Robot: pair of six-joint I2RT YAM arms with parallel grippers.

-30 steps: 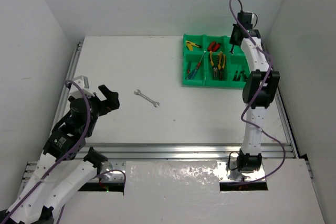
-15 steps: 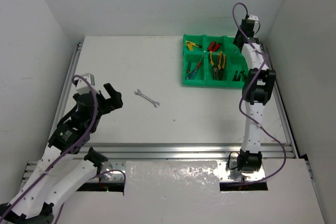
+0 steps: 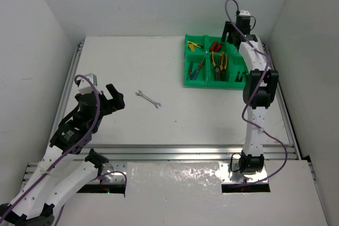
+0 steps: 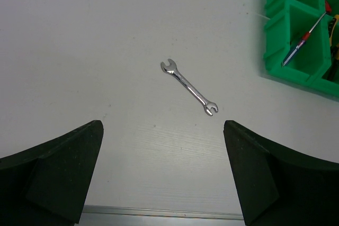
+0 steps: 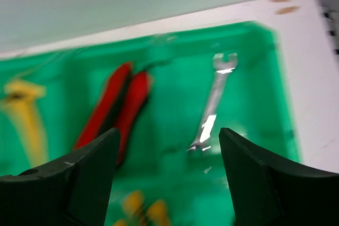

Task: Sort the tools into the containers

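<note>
One silver wrench (image 3: 148,99) (image 4: 189,87) lies loose on the white table, left of centre. My left gripper (image 3: 117,98) (image 4: 163,128) hovers just left of it, open and empty. The green containers tray (image 3: 188,83) (image 5: 249,104) stands at the far right with yellow-handled pliers (image 3: 219,62), red tools (image 3: 214,46) (image 5: 114,109), a yellow knife (image 3: 194,45) and screwdrivers (image 3: 197,70) (image 4: 302,41) in its compartments. My right gripper (image 3: 231,28) (image 5: 168,137) hangs open above the tray's far right compartment. A second silver wrench (image 5: 214,104) lies in that compartment, free of the fingers.
White walls close in on the left, back and right of the table. An aluminium rail (image 3: 185,152) runs along the near edge and another down the left side (image 3: 71,78). The tray's corner (image 4: 296,72) shows at the upper right of the left wrist view.
My right gripper has gone from shut to open over the tray's far right compartment, and its wrist swung back. My left gripper crept slightly toward the loose wrench.
</note>
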